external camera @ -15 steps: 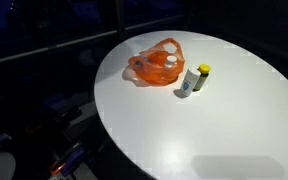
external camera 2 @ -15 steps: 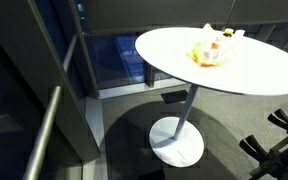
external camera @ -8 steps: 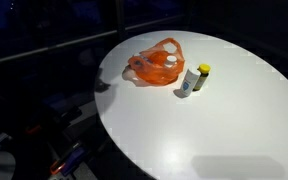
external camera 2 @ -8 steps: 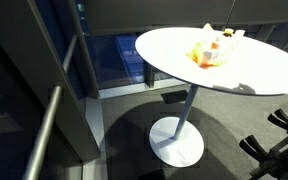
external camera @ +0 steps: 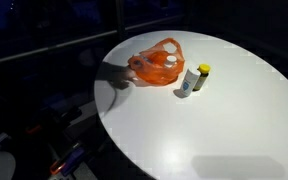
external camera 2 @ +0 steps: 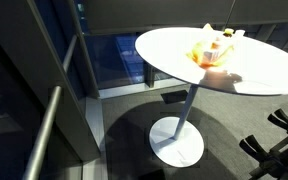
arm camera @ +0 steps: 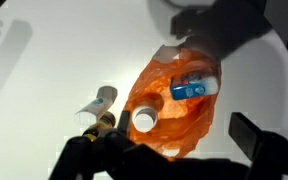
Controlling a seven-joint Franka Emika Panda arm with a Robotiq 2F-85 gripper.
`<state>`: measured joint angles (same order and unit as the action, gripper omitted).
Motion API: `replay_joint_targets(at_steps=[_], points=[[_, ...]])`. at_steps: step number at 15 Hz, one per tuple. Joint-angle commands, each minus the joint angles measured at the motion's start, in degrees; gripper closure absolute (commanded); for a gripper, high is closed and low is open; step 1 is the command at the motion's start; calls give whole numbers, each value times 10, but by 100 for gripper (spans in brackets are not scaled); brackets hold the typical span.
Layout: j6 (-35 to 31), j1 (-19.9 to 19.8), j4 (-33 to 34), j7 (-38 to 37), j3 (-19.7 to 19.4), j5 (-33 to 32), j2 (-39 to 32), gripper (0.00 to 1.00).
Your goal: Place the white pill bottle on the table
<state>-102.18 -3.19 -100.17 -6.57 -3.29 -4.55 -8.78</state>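
Hovering above the table (arm camera: 44, 80), the jaws are showing only as dark silhouettes, but they are wide open. The white pill bottle (arm camera: 144, 119) is sitting inside the orange bag (arm camera: 179, 128), whose loose plastic is threatening to snag and drag against the yellow-capped bottle (arm camera: 101, 103) just beside it.

Round white table (external camera: 214, 125): orange bag (external camera: 154, 67), yellow-capped bottle (external camera: 191, 82).
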Motion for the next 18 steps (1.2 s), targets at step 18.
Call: replay_joint_targets(at_steps=[18], points=[[-142, -32, 22, 33, -13, 43, -132, 0]])
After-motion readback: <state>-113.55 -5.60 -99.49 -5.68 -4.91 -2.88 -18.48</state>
